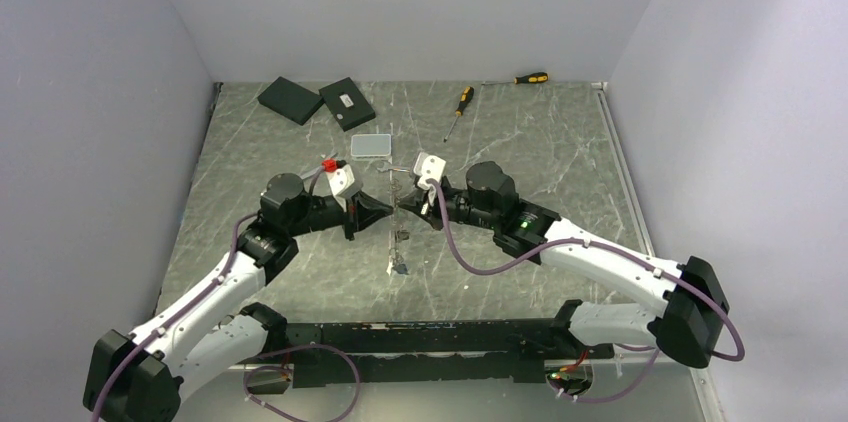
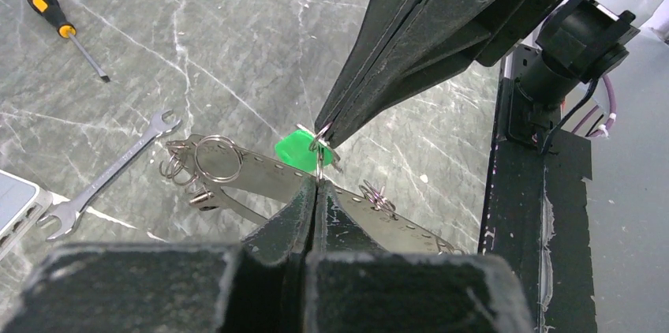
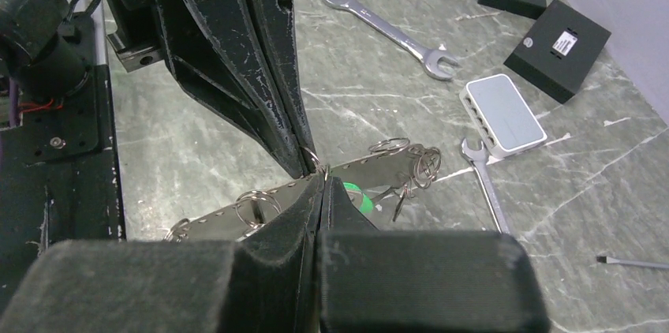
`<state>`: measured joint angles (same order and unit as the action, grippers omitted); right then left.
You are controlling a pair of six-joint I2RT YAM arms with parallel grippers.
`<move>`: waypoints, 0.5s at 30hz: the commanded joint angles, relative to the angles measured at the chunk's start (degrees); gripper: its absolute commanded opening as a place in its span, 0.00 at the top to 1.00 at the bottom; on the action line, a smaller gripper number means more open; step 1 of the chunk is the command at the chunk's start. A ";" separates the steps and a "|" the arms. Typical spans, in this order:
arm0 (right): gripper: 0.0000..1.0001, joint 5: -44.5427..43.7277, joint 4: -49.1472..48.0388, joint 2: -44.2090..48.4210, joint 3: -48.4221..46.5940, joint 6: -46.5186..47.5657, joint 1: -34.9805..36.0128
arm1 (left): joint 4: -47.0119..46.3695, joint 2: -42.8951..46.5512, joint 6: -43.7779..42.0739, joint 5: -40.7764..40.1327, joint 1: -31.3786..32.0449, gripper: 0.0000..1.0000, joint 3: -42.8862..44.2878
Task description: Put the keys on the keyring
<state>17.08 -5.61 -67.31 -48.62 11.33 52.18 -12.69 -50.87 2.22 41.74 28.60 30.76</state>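
**benchrat:** Left to right on our left wrist cam: the yellow-and-black screwdriver (image 2: 59, 27) lies at 10 o'clock and a flat silver wrench (image 2: 110, 177) at 9. Both look like parked clutter on the marbled grey-green table (image 2: 237, 41). Then comes the keyring (image 2: 252, 172), dead centre and apparently held up off the table. From here it reads as a thin shiny band with a dotted edge rather than round wire. Small split rings (image 2: 214, 158) are bunched toward its 9 o'clock end.

**wirenut:** Agreed. Our left gripper (image 2: 315, 189) has its jaws fully closed, and we reckon it's pinching a small split ring on the band's edge mid-length so it sits stiff and level. The right gripper (image 2: 325, 134) comes in from 1 o'clock, also clamped tight. It seems to be nipping the green-tagged key (image 2: 293, 149) by its metal end, right at the band. Tip to tip like that, we figure it's set up for threading. The exact contact is too small for us to call.
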 commanded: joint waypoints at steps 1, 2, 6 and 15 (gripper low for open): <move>1.00 1.15 -1.09 0.05 -3.02 -0.54 0.89 | -0.89 0.32 -1.51 0.09 0.40 1.00 3.24; 1.00 0.93 -1.00 0.19 -2.98 -0.46 0.90 | -0.74 0.41 -1.51 -0.51 0.45 1.00 3.25; 1.00 -0.07 -0.30 0.50 -3.01 -0.11 1.01 | -0.20 0.68 -1.52 -1.70 0.49 1.00 3.43; 1.00 -1.61 1.25 0.83 -2.89 0.36 1.08 | 6.17 0.12 -1.52 -10.87 0.48 1.00 6.69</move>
<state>15.51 -3.95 -67.51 -48.93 11.53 52.93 -7.64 -50.85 1.08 36.25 28.93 32.58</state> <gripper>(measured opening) 0.010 0.010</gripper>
